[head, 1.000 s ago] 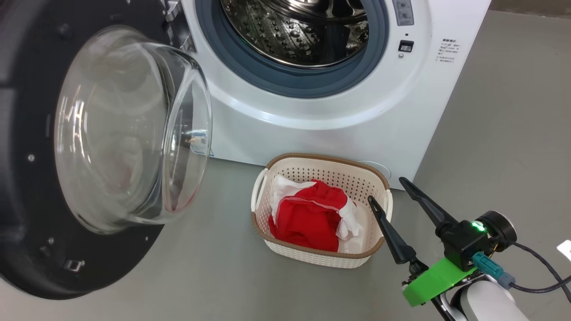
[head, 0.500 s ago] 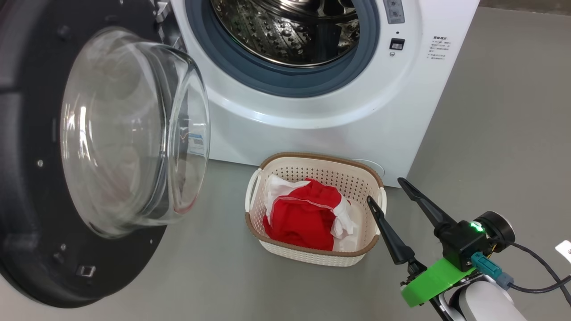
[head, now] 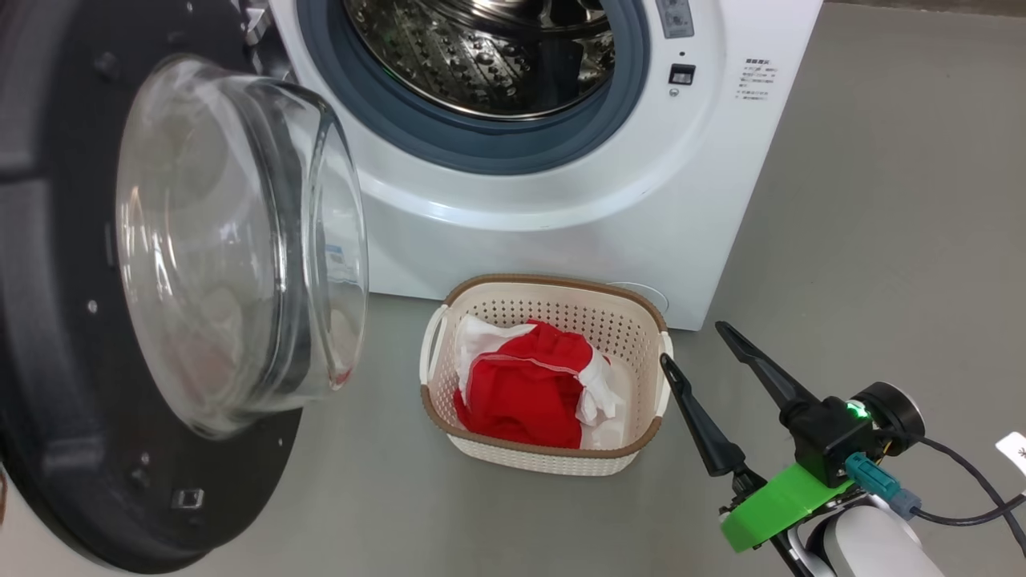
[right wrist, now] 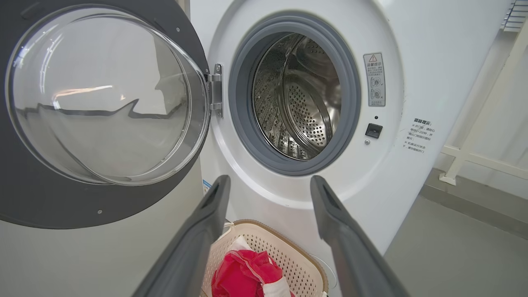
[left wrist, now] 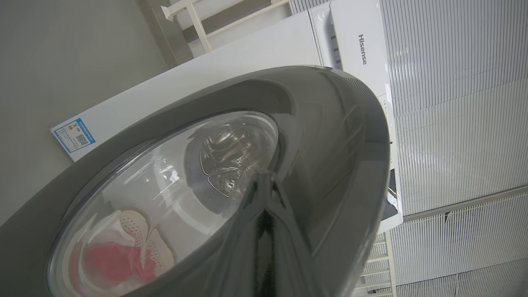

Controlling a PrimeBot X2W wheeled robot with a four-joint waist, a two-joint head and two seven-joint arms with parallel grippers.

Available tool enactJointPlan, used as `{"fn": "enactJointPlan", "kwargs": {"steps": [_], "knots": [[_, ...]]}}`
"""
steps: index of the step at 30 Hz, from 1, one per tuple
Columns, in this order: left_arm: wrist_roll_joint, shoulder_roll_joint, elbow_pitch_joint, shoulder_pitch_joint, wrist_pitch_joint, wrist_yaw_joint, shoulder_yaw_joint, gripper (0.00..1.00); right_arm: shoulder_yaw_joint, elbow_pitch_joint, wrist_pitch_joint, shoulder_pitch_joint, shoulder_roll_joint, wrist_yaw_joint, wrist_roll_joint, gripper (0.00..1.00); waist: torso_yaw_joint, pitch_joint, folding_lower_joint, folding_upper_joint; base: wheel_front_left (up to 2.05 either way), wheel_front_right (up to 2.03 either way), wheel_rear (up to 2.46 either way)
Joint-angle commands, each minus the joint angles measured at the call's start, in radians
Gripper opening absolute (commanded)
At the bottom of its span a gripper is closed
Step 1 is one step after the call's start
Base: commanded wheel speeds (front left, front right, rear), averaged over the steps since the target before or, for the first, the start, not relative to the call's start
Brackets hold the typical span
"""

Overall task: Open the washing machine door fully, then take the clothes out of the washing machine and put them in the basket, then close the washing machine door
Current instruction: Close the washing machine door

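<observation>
Right gripper (head: 691, 343) at lower right, jaws wide, holding nothing, just right of basket (head: 553, 282). Basket on floor, lower centre, red and white clothes (head: 521, 393) inside. Door (head: 48, 361) stands open at left. Left gripper (left wrist: 264, 183) jaws closed, tips by its glossy outer face. Washing machine (head: 561, 232) behind, at top.
</observation>
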Motion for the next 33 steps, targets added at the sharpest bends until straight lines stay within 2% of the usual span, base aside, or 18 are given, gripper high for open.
{"fn": "enactJointPlan", "kwargs": {"steps": [1, 8, 17, 33], "knots": [[-0.014, 0.019, -0.048, 0.012, 0.018, 0.000, 0.004, 0.00, 0.013, -0.019, -0.006, -0.005, 0.006, 0.006, 0.012, 1.00, -0.008, -0.001, 0.0000, 0.0000, 0.00, 0.00, 0.00], [-0.022, -0.007, -0.103, 0.033, 0.027, -0.007, -0.020, 0.00, 0.011, -0.015, -0.006, -0.007, 0.008, 0.006, 0.013, 1.00, -0.026, -0.004, 0.0000, 0.0000, 0.00, 0.00, 0.00], [-0.049, -0.040, -0.185, 0.066, 0.030, 0.008, -0.068, 0.00, 0.011, -0.013, -0.006, -0.002, 0.013, 0.006, 0.014, 1.00, -0.045, -0.004, 0.0000, 0.0000, 0.00, 0.00, 0.00], [-0.142, -0.054, -0.243, 0.102, -0.034, 0.021, -0.163, 0.00, 0.013, -0.014, -0.006, -0.015, 0.016, 0.006, 0.015, 1.00, -0.095, 0.015, 0.0000, 0.0000, 0.00, 0.00, 0.00]]}}
